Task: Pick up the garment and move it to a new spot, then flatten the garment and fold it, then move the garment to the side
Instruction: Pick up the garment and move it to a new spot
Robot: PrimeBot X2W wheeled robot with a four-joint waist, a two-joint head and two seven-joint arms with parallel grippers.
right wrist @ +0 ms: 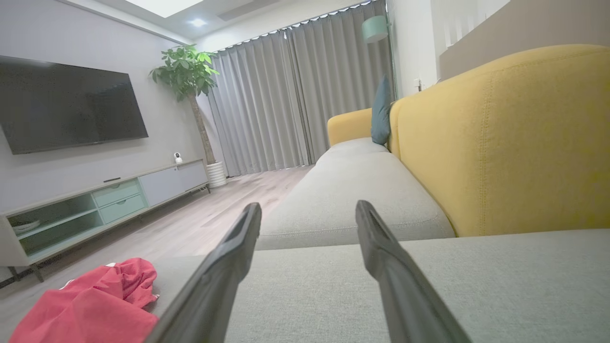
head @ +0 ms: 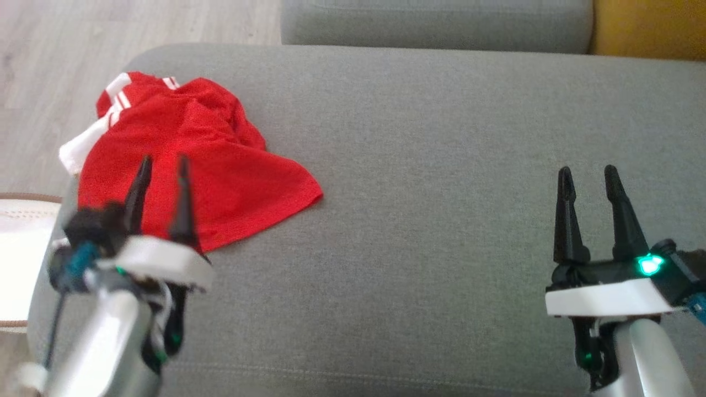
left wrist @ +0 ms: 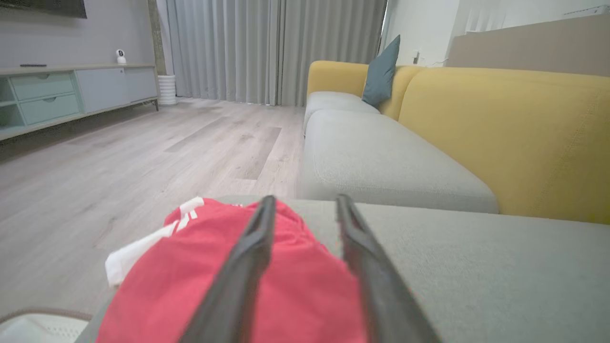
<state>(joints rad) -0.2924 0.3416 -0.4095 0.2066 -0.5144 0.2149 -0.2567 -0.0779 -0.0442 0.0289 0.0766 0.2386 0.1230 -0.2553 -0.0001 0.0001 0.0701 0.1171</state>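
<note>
My left hand (head: pixel 163 162), fingers partly spread and pinching nothing, hangs over the crumpled red garment (head: pixel 231 165) at the left end of the grey sofa seat (head: pixel 430 165), while my right hand (head: pixel 587 171) sits spread wide and empty, well apart.

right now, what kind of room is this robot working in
Most likely a living room: a grey and yellow sofa, a wall-mounted television above a low cabinet, and a potted plant.
</note>
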